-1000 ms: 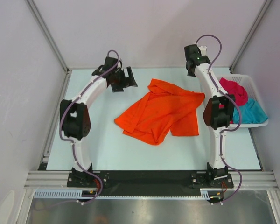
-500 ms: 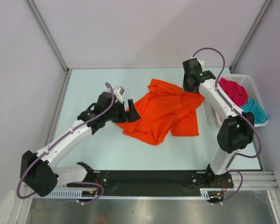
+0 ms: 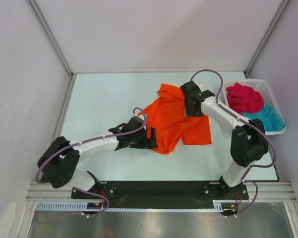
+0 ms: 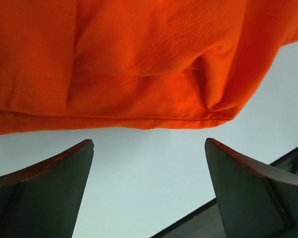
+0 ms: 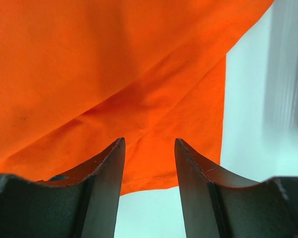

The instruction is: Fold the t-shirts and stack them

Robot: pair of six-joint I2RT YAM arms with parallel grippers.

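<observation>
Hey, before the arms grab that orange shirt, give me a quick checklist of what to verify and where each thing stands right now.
1. The left gripper is open: ok, jaws wide with nothing between them.
2. The left gripper is lined up with the orange t-shirt: ok, the hem lies just ahead of its fingertips.
3. The right gripper is over cloth: ok, jaws apart above orange fabric. Contact: cannot tell.
4. The shirt is spread flat: not ok, it lies bunched and folded over on the table.
5. The other shirts are out of the way: ok, the red t-shirt and teal t-shirt sit in the basket.
</observation>
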